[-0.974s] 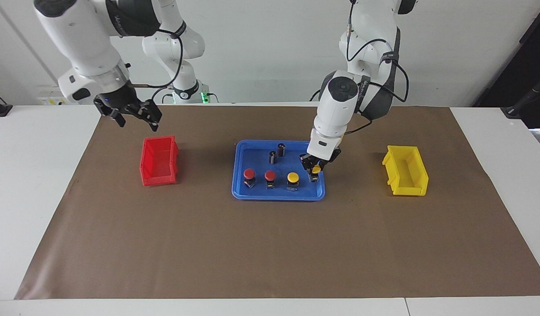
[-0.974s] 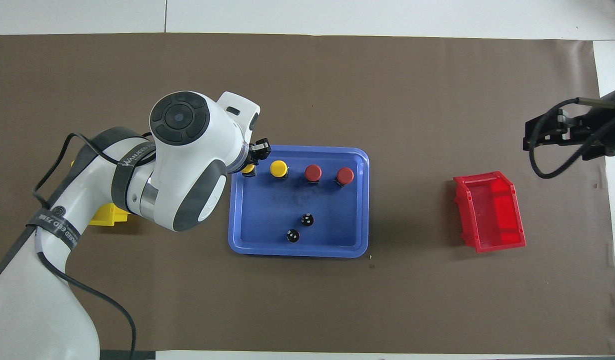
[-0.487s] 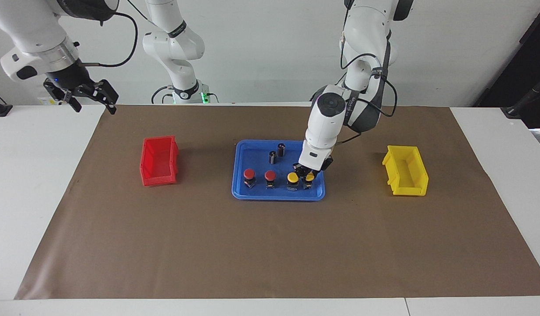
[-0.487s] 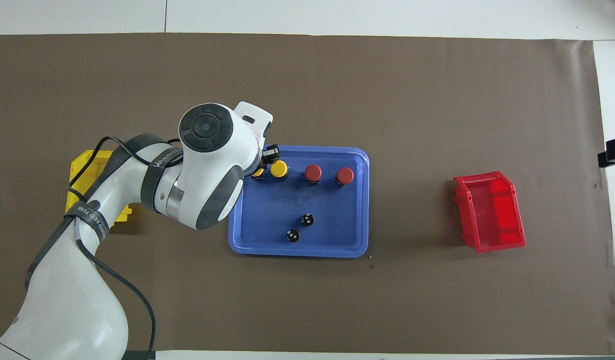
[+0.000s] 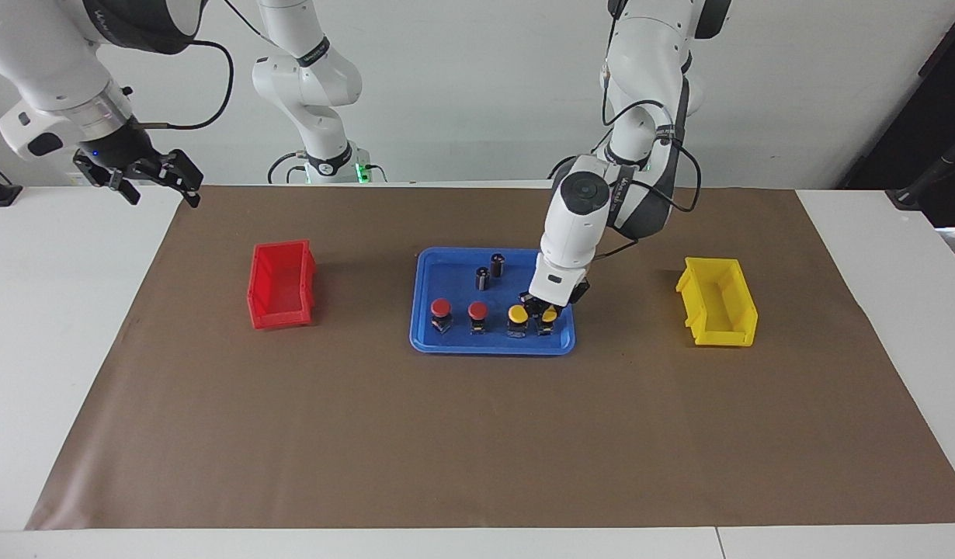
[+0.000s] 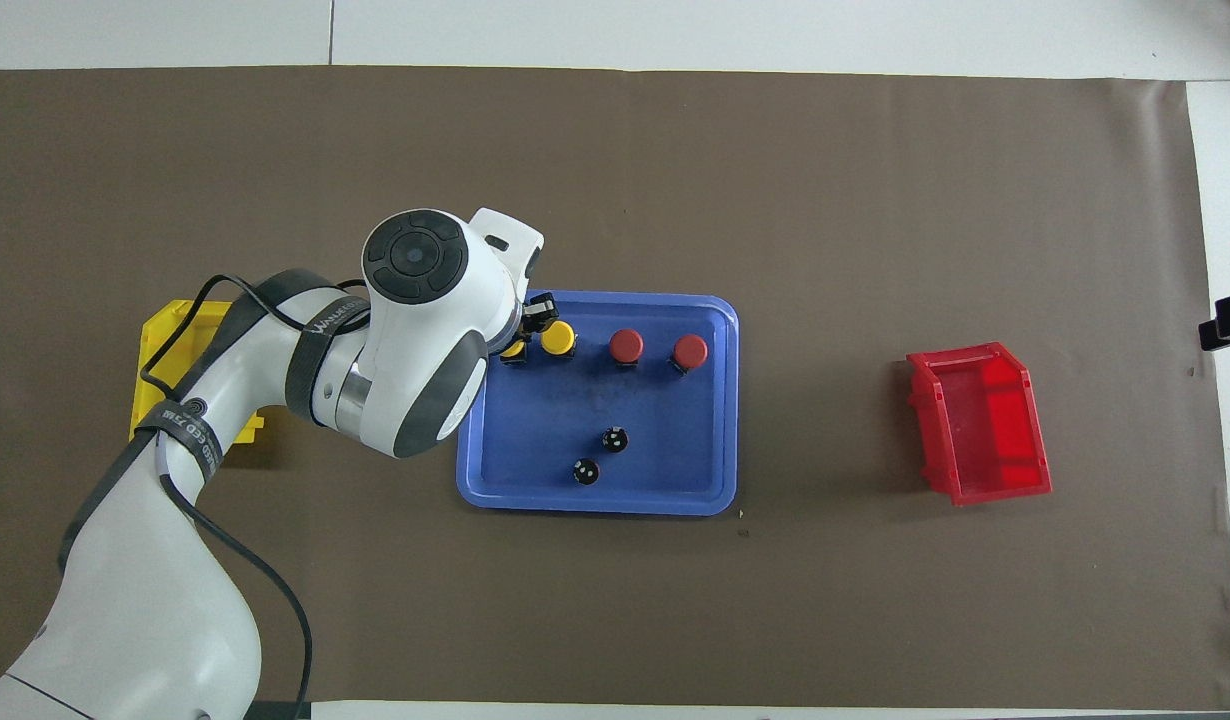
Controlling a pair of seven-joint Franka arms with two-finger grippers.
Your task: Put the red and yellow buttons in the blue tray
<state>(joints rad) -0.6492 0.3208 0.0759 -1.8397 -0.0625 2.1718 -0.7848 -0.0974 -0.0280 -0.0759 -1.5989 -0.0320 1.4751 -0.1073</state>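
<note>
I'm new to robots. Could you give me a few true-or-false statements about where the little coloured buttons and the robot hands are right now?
1. All four mushroom-capped push buttons, two red and two yellow, stand inside the wide shallow blue plastic tray. True.
2. The small red plastic bin holds a red button. False: it holds none.
3. The left end effector is down at the yellow button nearest the small yellow plastic bin. True.
4. The right end effector hovers over the tray. False: it is raised past the red bin, at the table's end.
</note>
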